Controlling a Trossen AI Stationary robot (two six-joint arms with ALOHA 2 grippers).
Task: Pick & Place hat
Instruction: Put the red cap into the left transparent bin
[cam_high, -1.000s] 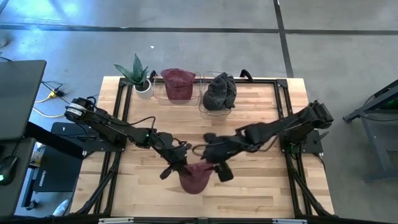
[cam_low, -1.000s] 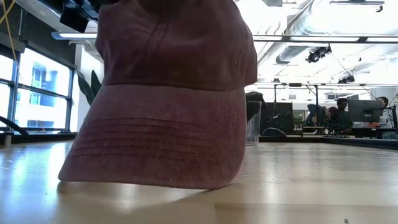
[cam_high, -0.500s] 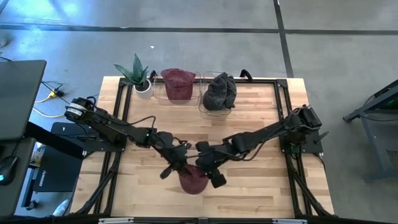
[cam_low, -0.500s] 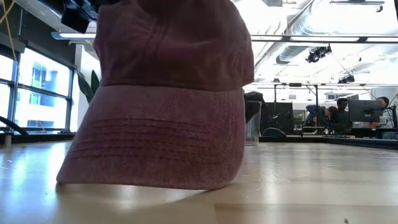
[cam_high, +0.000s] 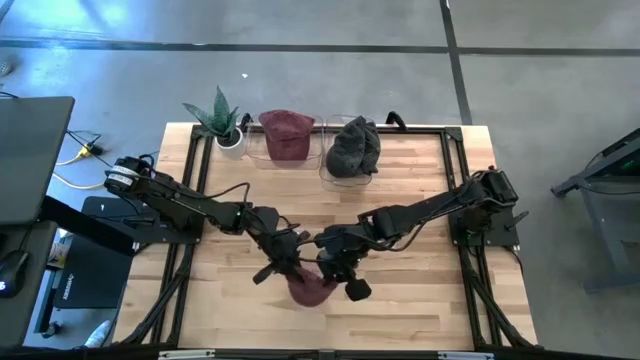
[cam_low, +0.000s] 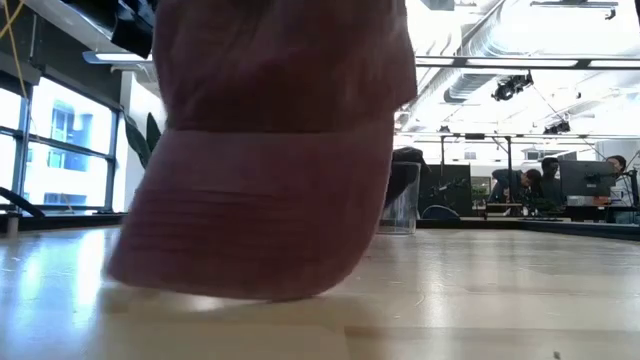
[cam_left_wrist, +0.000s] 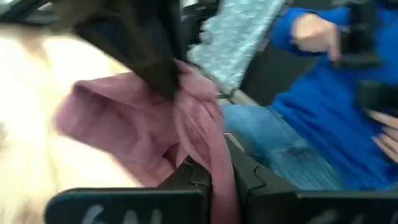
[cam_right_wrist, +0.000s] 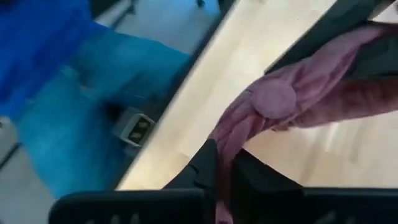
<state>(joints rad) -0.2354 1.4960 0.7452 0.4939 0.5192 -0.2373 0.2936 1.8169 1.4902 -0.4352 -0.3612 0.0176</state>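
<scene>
A soft, faded red cloth cap (cam_high: 311, 287) sits near the front edge of the pale wooden table (cam_high: 420, 200), between the 2 arms. The left gripper (cam_high: 293, 264) pinches a fold of its fabric; in the left wrist view the cloth (cam_left_wrist: 205, 143) runs bunched between the 2 dark fingers. The right gripper (cam_high: 335, 268) is likewise clenched on the cap: its wrist view shows crumpled fabric drawn into the fingers, with the round top button (cam_right_wrist: 274, 98) facing the camera. Only the low view shows the curved, stitched brim (cam_low: 250, 220), its lower edge close to the tabletop.

From above, 2 clear containers stand at the back of the table: one (cam_high: 287, 150) carries another red cap (cam_high: 286, 128), the other a rumpled dark grey cap (cam_high: 353, 146). A small potted plant (cam_high: 222, 122) with pointed leaves stands beside them. Both wrist views catch a person in a blue top (cam_left_wrist: 323, 93) and jeans beyond the table edge.
</scene>
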